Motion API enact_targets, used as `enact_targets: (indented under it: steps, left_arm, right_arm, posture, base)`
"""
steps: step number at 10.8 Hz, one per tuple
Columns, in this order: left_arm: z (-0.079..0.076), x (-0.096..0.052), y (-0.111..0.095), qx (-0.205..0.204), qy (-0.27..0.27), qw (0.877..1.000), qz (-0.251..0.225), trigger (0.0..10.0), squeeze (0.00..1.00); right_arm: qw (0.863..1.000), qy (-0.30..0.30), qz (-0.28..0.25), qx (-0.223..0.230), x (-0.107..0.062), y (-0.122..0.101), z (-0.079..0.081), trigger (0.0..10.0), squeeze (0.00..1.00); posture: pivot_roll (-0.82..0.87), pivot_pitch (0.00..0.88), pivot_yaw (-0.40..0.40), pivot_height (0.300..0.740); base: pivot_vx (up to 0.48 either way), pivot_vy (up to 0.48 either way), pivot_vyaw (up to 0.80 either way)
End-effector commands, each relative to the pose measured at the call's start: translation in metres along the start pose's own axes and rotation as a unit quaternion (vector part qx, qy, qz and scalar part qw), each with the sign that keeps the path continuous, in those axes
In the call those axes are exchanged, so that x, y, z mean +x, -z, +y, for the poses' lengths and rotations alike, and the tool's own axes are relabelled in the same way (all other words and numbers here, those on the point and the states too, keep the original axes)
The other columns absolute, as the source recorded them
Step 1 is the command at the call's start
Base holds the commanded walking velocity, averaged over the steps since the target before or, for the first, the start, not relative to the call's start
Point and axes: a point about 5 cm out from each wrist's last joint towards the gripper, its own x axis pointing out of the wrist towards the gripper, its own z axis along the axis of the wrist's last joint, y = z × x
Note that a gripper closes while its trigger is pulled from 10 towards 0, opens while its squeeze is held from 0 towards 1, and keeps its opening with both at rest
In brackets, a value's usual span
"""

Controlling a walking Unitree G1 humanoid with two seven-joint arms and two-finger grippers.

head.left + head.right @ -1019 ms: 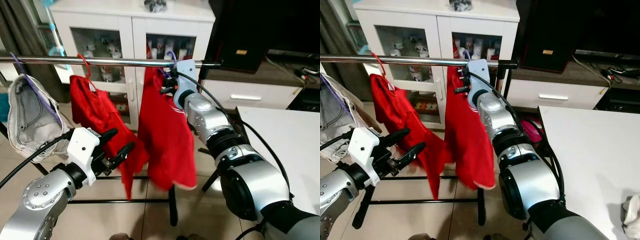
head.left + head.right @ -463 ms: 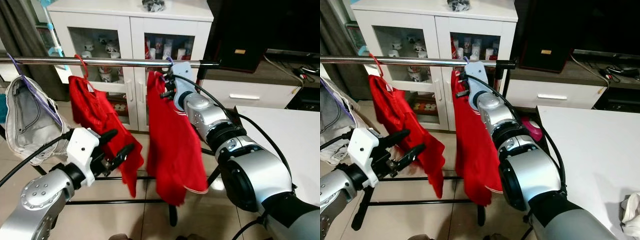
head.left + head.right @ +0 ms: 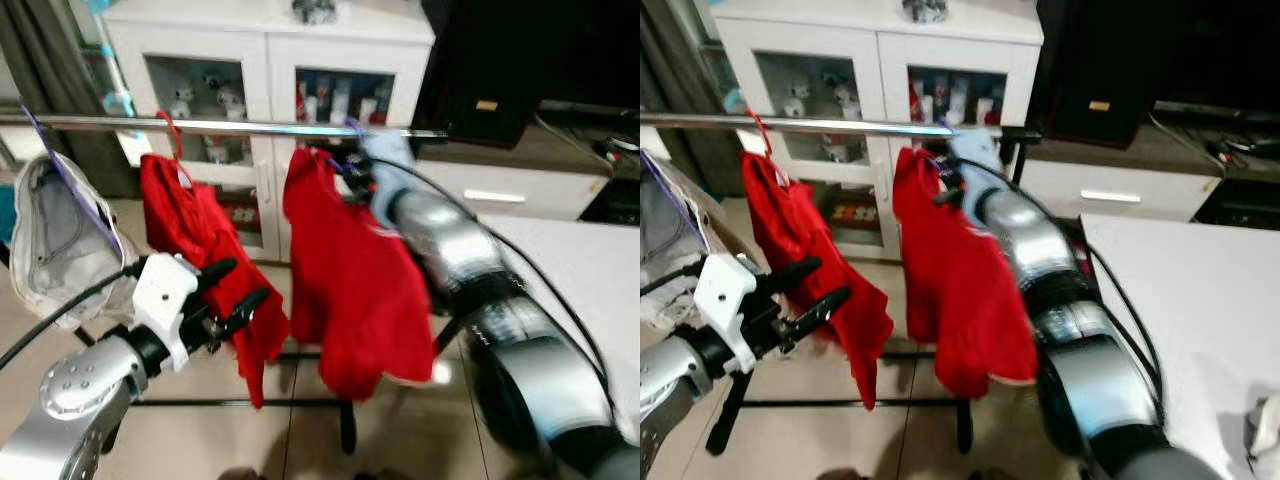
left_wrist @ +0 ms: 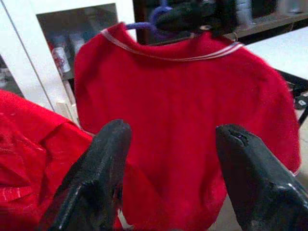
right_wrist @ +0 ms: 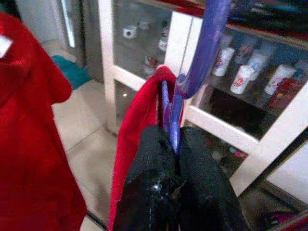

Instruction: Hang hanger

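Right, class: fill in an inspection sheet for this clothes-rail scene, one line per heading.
Surface: tiled floor; white table on the right.
Job's things: purple hanger carrying a red shirt, at the metal rail.
Clutter: another red garment, grey-white garment on the rail.
Grippers: right gripper shut on the hanger; left gripper open, apart from the shirt.
Cables: black cable along the left arm.
Surroundings: white glass-door cabinet.

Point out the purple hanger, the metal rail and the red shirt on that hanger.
purple hanger (image 5: pixel 192 72): right wrist view, on its neck above the pincer.
metal rail (image 3: pixel 240 126): left eye view, bare middle stretch.
red shirt (image 4: pixel 192 110): left wrist view, chest area.
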Motion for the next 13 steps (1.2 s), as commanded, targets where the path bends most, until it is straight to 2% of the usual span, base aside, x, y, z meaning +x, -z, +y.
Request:
enact_targets:
  steps: [1, 2, 3, 4, 5, 7, 9, 10, 11, 13]
  left_arm:
    - [0.002, -0.002, -0.003, 0.006, 0.001, 1.0, -0.004, 10.0, 0.0]
    - [0.003, -0.003, -0.003, 0.007, -0.001, 1.0, -0.003, 10.0, 0.0]
    - [0.006, -0.005, -0.005, 0.009, -0.004, 1.0, -0.002, 10.0, 0.0]
    - [0.008, -0.006, -0.005, 0.01, -0.007, 1.0, -0.002, 10.0, 0.0]
    - [0.008, -0.006, -0.005, 0.01, -0.007, 1.0, -0.002, 10.0, 0.0]
    - [0.008, -0.006, -0.005, 0.011, -0.009, 1.0, -0.001, 10.0, 0.0]
    - [0.004, -0.007, -0.004, 0.007, -0.007, 1.0, 0.0, 10.0, 0.0]
    - [0.003, -0.006, -0.004, 0.005, -0.008, 1.0, -0.003, 10.0, 0.0]
    - [0.003, -0.006, -0.005, -0.002, -0.018, 1.0, -0.011, 10.0, 0.0]
    - [0.005, -0.007, -0.008, -0.022, -0.058, 0.998, -0.031, 10.0, 0.0]
  right_arm:
    - [1.0, -0.025, 0.002, 0.003, -0.009, -0.006, 0.005, 10.0, 0.0]
    - [0.999, -0.035, 0.004, -0.002, -0.017, -0.005, 0.009, 10.0, 0.0]
    - [0.997, -0.07, 0.01, -0.002, -0.033, -0.007, 0.027, 10.0, 0.0]
    - [0.996, -0.093, 0.012, 0.008, -0.039, -0.011, 0.042, 10.0, 0.0]
    - [0.995, -0.098, 0.01, 0.014, -0.04, -0.012, 0.048, 10.0, 0.0]
    - [0.995, -0.102, 0.007, 0.022, -0.028, -0.009, 0.067, 10.0, 0.0]
    - [0.996, -0.079, 0.009, 0.03, -0.022, -0.004, 0.072, 10.0, 0.0]
    - [0.997, -0.068, 0.004, 0.034, -0.022, -0.002, 0.072, 10.0, 0.94]
    - [0.996, -0.073, -0.005, 0.049, -0.026, -0.001, 0.073, 10.0, 1.0]
    - [0.992, -0.101, -0.036, 0.059, -0.051, -0.012, 0.072, 10.0, 1.0]
  posture:
    - [0.15, 0.0, -0.027, 0.74]
    - [0.14, 0.0, -0.027, 0.74]
    - [0.14, 0.0, -0.028, 0.74]
    - [0.14, 0.0, -0.031, 0.74]
    - [0.14, 0.0, -0.032, 0.74]
    - [0.15, 0.0, -0.038, 0.74]
    - [0.16, 0.0, -0.041, 0.74]
    - [0.16, 0.0, -0.041, 0.74]
    - [0.15, 0.0, -0.03, 0.74]
    - [0.12, 0.0, -0.019, 0.74]
  base:
    - [0.0, 0.0, 0.0]
    - [0.0, 0.0, 0.0]
    - [0.0, 0.0, 0.0]
    - [0.0, 0.0, 0.0]
    - [0.0, 0.0, 0.0]
    - [0.0, 0.0, 0.0]
    - [0.0, 0.0, 0.0]
    - [0.0, 0.0, 0.0]
    - [0.0, 0.0, 0.0]
    - [0.0, 0.0, 0.0]
